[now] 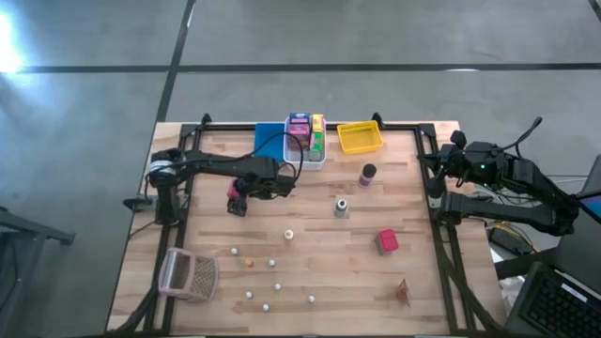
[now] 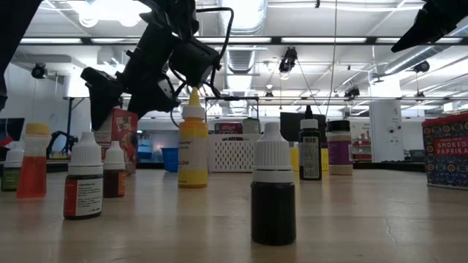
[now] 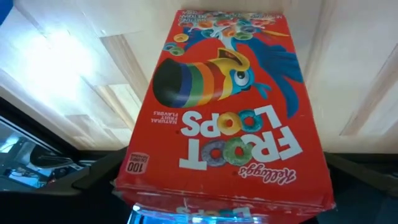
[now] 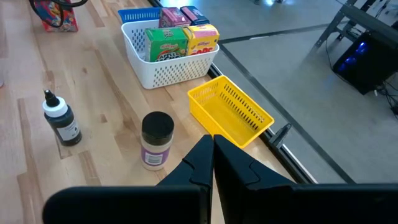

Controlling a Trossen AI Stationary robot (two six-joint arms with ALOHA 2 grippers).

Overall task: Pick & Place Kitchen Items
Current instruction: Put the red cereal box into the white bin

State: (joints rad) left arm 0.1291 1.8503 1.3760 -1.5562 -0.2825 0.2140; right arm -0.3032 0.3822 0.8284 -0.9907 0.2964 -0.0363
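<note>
A red Froot Loops cereal box [image 3: 230,106] stands upright on its bottom end on the table's left half [image 1: 235,199], and shows in the low view [image 2: 121,140] behind small bottles. My left gripper [image 3: 227,186] comes down on it at a slant, open, with one finger on each side of the box's top end. My right gripper [image 4: 212,149] waits shut, raised above the table's right edge [image 1: 441,167]. More kitchen items lie about: a dark-lidded jar [image 1: 367,174], a grey bottle [image 1: 341,207], a pinkish-red box [image 1: 387,241] and several small bottles [image 1: 252,295]. My left gripper's fingers [image 3: 93,177] flank the narrow sides of the box's top end [image 3: 134,180], slanting down from above. I cannot tell whether they touch it. The box stands on the table by itself.
At the far edge stand a blue bin [image 1: 270,138], a white bin [image 1: 306,150] with boxes in it and a yellow bin [image 1: 360,138]. A pinkish mesh basket [image 1: 188,274] lies at the near left. A small brown thing [image 1: 403,293] lies near right.
</note>
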